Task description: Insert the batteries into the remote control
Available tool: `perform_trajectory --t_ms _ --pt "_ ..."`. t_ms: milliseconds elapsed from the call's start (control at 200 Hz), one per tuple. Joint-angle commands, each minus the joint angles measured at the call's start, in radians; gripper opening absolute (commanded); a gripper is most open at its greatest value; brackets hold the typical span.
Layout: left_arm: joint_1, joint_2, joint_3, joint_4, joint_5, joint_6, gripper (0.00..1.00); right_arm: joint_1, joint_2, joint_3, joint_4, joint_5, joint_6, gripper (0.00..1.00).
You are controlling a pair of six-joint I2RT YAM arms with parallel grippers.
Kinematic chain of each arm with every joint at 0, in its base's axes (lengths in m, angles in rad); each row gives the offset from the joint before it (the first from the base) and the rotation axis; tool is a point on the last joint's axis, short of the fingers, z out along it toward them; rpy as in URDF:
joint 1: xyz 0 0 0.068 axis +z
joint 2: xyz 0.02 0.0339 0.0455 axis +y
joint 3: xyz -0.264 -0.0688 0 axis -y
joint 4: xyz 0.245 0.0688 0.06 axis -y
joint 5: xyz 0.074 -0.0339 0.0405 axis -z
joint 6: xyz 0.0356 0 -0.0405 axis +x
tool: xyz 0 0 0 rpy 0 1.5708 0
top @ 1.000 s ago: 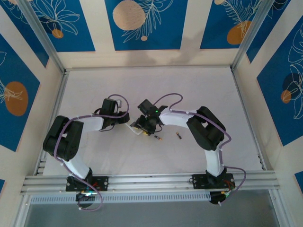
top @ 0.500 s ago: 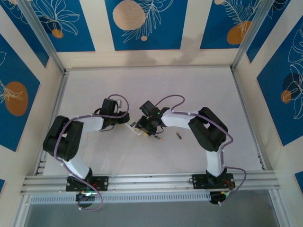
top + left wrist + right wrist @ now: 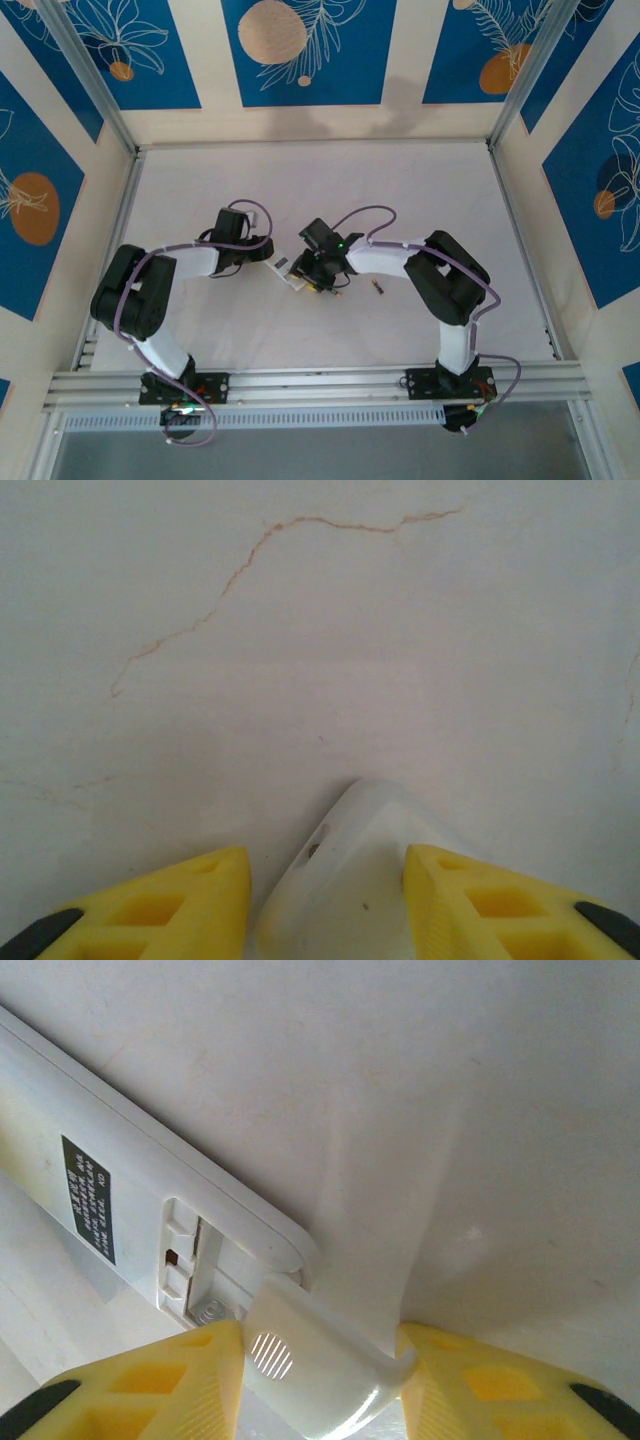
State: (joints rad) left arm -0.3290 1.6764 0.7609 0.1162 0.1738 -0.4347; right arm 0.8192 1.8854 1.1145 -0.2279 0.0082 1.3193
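Left gripper (image 3: 325, 865) clamped on remote control (image 3: 140, 1175), steadying it; right gripper (image 3: 320, 1345) pinching white cover (image 3: 300, 1365) at open compartment (image 3: 200, 1285). Draw cover straight off, park clear of batteries (image 3: 378, 288).

Top cam overhead, looks down; wrist cams close-up, both share remote control (image 3: 140, 1160).

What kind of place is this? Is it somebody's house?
Probably not a house; it looks like a robot test booth. A left arm and a right arm are bolted to a metal rail beside a white table, walled by blue flower panels.
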Motion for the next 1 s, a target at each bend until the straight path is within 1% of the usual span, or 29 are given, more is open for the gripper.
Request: perform_trajectory --t_ms 0,505,730,820,995 --pt "0.008 -0.018 -0.002 -0.055 -0.013 0.019 0.44 0.017 -0.009 -0.045 -0.093 0.014 0.028 0.45" --pt "0.010 -0.029 0.000 -0.062 -0.020 0.024 0.45 0.020 -0.060 -0.107 -0.079 0.029 0.043 0.46" --pt "0.010 -0.045 0.008 -0.074 -0.018 0.023 0.48 0.020 -0.078 -0.114 -0.077 0.032 0.031 0.46" --pt "0.010 -0.065 0.012 -0.085 -0.018 0.021 0.51 0.022 -0.091 -0.108 -0.080 0.038 0.013 0.47" --pt "0.009 -0.126 0.013 -0.104 -0.008 0.005 0.63 0.028 -0.111 -0.064 -0.112 0.064 -0.038 0.48"
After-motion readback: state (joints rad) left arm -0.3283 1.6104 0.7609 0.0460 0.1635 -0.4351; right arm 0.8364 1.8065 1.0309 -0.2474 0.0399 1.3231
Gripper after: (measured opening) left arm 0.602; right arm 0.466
